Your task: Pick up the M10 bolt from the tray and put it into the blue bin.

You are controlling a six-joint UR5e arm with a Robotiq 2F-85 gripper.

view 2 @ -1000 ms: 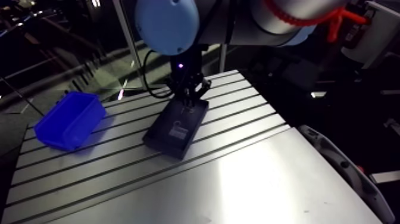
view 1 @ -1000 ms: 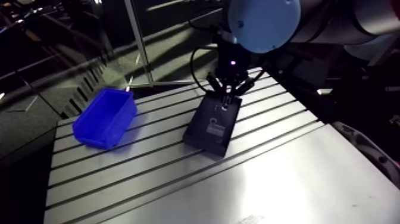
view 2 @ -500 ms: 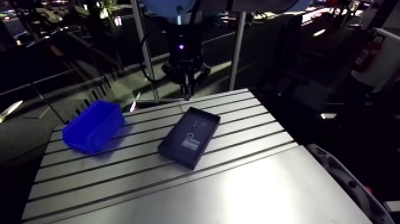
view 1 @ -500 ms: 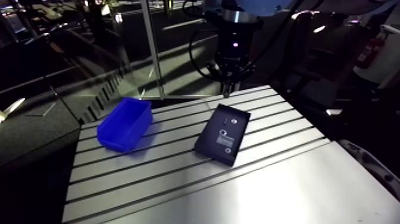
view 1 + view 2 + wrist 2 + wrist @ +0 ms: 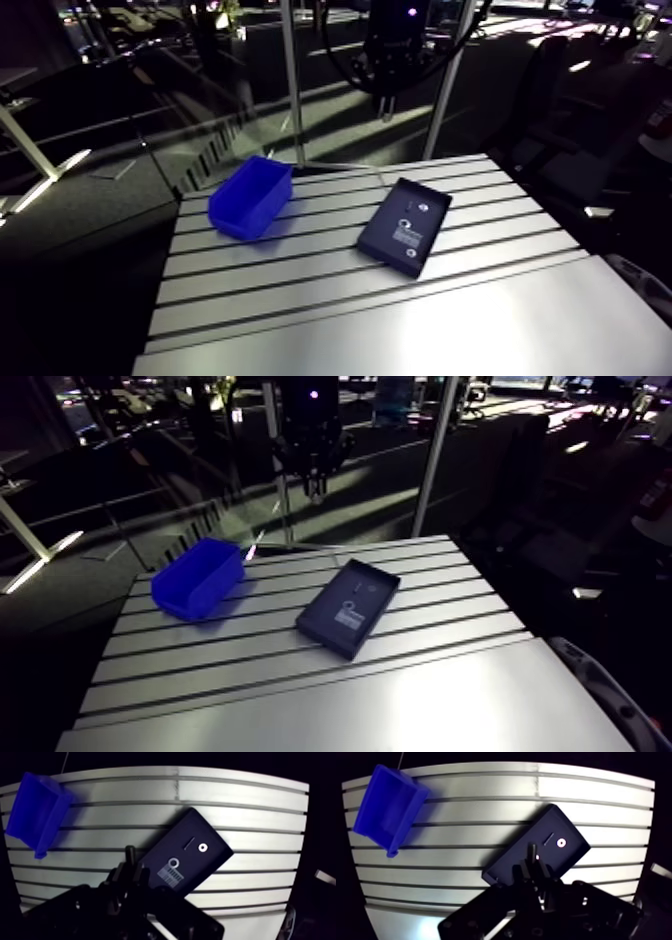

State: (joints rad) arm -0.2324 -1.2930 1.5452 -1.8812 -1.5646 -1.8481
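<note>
My gripper hangs high above the table, over the black tray. Its fingers are shut on a dark M10 bolt, whose slim shank pokes out past the fingertips. In the arm view the gripper shows small and dark above the table's far edge, well clear of the tray. The tray holds a small white ring, a thin slot and a white label. The blue bin stands open and upright on the table, off to the tray's left, with nothing visible inside.
The slotted aluminium table runs under both things, with bare grooved surface between bin and tray. A vertical metal post rises behind the bin, and a second one stands behind the tray.
Earlier the gripper was down in the tray's far end. It has since lifted straight up, high above the table, with the bolt in it. The arm camera has risen too.
</note>
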